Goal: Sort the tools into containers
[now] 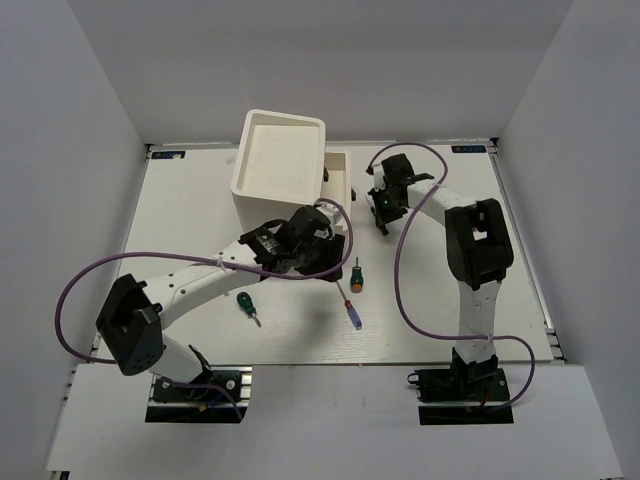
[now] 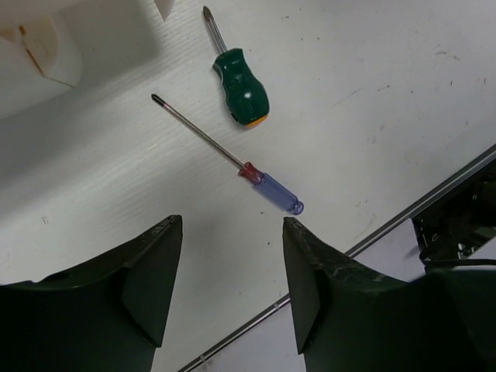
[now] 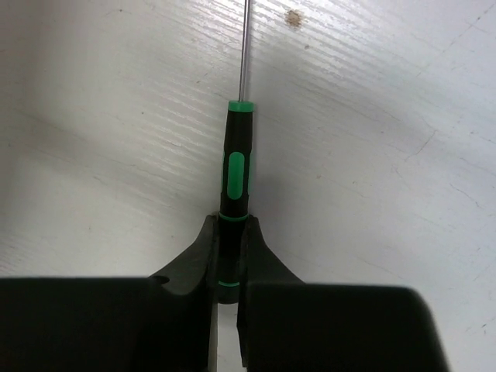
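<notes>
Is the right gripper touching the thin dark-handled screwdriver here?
Touching. The right wrist view shows the jaws of the right gripper pressed against both sides of the dark-handled screwdriver at its handle end, with no gap.

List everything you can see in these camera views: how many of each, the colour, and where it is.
table: one, white, under everything
cabinet: one, white, far centre-left of the table
drawer: one, white, sticking out on the cabinet's right
stubby screwdrivers: two, green handles, one mid-table, one beside the left arm
blue-handled screwdriver: one, thin, mid-table, towards the near edge
dark-handled screwdriver: one, black with green, in the right gripper
left gripper: one, black, open, above the table
right gripper: one, black, shut on the dark-handled screwdriver
</notes>
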Robot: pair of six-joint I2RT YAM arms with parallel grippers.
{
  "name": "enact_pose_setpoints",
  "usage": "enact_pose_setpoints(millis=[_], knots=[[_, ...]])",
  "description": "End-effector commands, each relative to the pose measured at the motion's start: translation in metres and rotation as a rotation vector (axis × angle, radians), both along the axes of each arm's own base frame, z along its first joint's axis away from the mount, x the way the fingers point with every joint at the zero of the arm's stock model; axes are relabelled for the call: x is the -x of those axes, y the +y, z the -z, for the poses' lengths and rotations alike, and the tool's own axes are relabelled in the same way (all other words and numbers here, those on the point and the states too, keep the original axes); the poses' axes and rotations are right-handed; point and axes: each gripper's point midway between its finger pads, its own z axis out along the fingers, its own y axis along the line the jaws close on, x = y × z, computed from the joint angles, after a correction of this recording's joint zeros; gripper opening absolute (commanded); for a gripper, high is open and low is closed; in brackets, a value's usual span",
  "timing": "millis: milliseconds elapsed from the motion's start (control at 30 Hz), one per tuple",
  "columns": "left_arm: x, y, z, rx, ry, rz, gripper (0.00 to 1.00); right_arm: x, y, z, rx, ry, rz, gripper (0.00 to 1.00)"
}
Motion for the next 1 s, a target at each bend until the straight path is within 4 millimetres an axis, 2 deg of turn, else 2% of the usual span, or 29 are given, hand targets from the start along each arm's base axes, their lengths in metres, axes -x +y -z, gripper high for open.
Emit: enact_pose_setpoints(millis=[0,33,67,133,167,200,233,267,300,333,367,467,567,600,733,800,833,967], knots=[[0.005,-0.002,-0.008,0.021,-0.024,0.004,0.64,0.013,0.008,-0.010,-0.044,0.025,-0.018,0.00],[0.005,-0.002,-0.005,0.021,-0.024,0.004,0.64,0.011,0.003,-0.017,-0.059,0.024,-0.006,0.00],[0.005,-0.002,-0.005,0.021,-0.024,0.004,0.62,0.004,0.002,-0.043,-0.097,-0.016,0.001,0.00],[0.007,-0.002,0.004,0.023,-0.015,0.013,0.61,0.000,0.005,-0.070,-0.153,-0.046,0.029,0.00],[0.008,-0.001,0.008,0.021,-0.013,0.013,0.60,-0.008,0.003,-0.095,-0.194,-0.079,0.041,0.00],[0.012,0.001,0.012,0.026,0.001,0.013,0.60,-0.010,0.003,-0.103,-0.209,-0.088,0.051,0.00],[0.011,-0.001,0.008,0.055,-0.011,0.005,0.60,-0.008,0.013,-0.119,-0.275,-0.083,0.049,0.00],[0.013,0.001,0.015,0.045,-0.004,0.004,0.60,-0.016,0.013,-0.145,-0.322,-0.118,0.069,0.00],[0.014,0.001,0.010,0.062,-0.007,-0.003,0.59,-0.015,0.019,-0.155,-0.363,-0.114,0.083,0.00],[0.014,0.001,0.013,0.062,-0.007,-0.003,0.59,-0.012,0.026,-0.166,-0.419,-0.103,0.065,0.00],[0.014,0.001,0.009,0.074,-0.009,-0.009,0.59,-0.016,0.032,-0.185,-0.473,-0.118,0.087,0.00],[0.016,0.003,0.009,0.076,-0.010,-0.009,0.59,-0.016,0.049,-0.212,-0.585,-0.094,0.102,0.00],[0.019,0.004,0.003,0.084,-0.016,-0.013,0.59,-0.015,0.063,-0.224,-0.667,-0.048,0.101,0.00],[0.021,0.006,0.008,0.075,-0.009,-0.013,0.59,-0.011,0.070,-0.224,-0.691,-0.016,0.110,0.00],[0.022,0.004,0.005,0.102,-0.002,-0.022,0.59,-0.011,0.091,-0.221,-0.761,0.051,0.114,0.00],[0.025,0.001,0.014,0.082,0.014,-0.012,0.59,-0.007,0.104,-0.219,-0.772,0.068,0.098,0.00],[0.024,-0.002,0.010,0.094,0.013,-0.005,0.59,-0.003,0.109,-0.216,-0.772,0.079,0.092,0.00],[0.028,-0.011,0.016,0.081,0.031,0.009,0.63,-0.001,0.120,-0.206,-0.762,0.097,0.091,0.00]])
